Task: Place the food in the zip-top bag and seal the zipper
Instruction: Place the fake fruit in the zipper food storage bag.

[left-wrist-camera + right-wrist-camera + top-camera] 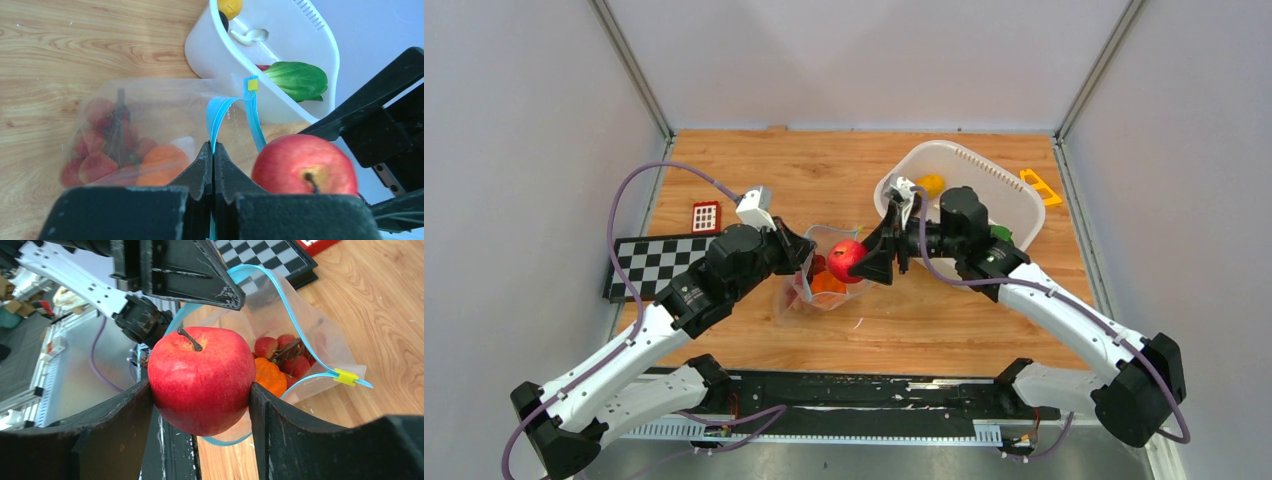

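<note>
- Apple: red, clear of the worktop near its middle, at the bag's open mouth.
- Right claw: grasping the apple, one finger on each side of it, stem pointing away from the fingers.
- Bag: clear, lying near the middle of the worktop, a little toward the near edge, mouth lifted and gaping toward the right claw.
- Zipper: the teal strip's two halves are parted into a loop, with a yellow slider at one end.
- Left claw: clenched on the zipper, pinching one lip of the bag and holding it up.
- Small red fruits and tangerine: inside the bag, touching each other.
- Lemon: in the white basket, at its far end.
- Basket: toward the far right corner, with a green leaf inside; a yellow piece lies just beside it near the right edge.
- Checkerboard: at the left edge, with a red tile just beyond it.
</note>
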`<state>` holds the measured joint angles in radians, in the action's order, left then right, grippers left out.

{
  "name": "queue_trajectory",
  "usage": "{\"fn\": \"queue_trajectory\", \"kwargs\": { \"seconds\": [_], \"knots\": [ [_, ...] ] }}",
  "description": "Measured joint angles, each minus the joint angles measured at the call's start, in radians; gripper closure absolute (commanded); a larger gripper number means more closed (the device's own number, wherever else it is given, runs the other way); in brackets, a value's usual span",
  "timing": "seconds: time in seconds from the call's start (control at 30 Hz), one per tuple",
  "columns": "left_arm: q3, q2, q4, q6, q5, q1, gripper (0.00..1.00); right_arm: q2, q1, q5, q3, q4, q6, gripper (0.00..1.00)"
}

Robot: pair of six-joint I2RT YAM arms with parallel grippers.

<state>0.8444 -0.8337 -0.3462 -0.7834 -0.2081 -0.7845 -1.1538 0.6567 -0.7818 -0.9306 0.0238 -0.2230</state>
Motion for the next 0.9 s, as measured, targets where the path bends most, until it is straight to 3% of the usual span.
{"fn": "queue_trajectory", "kwargs": {
  "seconds": [0.53,0.9],
  "knots": [
    [0.000,-0.003,0.007,0.001,0.005,0.000,1.00,-0.130,0.204,0.551,-0.090,0.138,0.174,0.56],
    [0.000,-0.007,0.008,0.002,0.005,0.000,1.00,-0.216,0.270,0.788,-0.097,0.067,0.229,0.36]
  ]
}}
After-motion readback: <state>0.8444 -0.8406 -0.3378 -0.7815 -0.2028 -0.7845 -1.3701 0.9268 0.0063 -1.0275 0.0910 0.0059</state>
